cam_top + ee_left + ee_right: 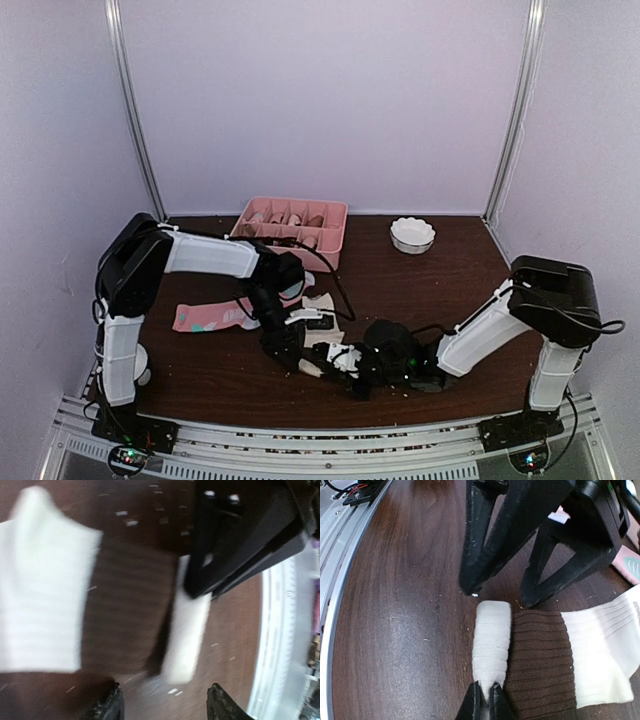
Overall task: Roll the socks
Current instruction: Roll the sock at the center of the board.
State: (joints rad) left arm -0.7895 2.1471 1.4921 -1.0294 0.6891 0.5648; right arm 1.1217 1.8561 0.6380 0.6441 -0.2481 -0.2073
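Note:
The cream sock (605, 645) lies flat on the table with its dark brown end (540, 662) folded over. A narrow cream roll (492, 635) runs along the brown end's edge. My right gripper (487, 700) is shut on the near end of that roll. My left gripper (165, 707) hovers open just above the roll (187, 630), its fingers (480, 540) standing beyond the roll's far end with nothing between them. The pink sock (205, 317) with teal patches lies flat to the left, behind the left arm. From above, both grippers meet at the cream sock (322, 330) near the front edge.
A pink divided tray (330, 243) stands at the back centre. A small white bowl (412, 235) sits at the back right. The metal rail (330, 440) runs along the table's near edge, close to the right gripper.

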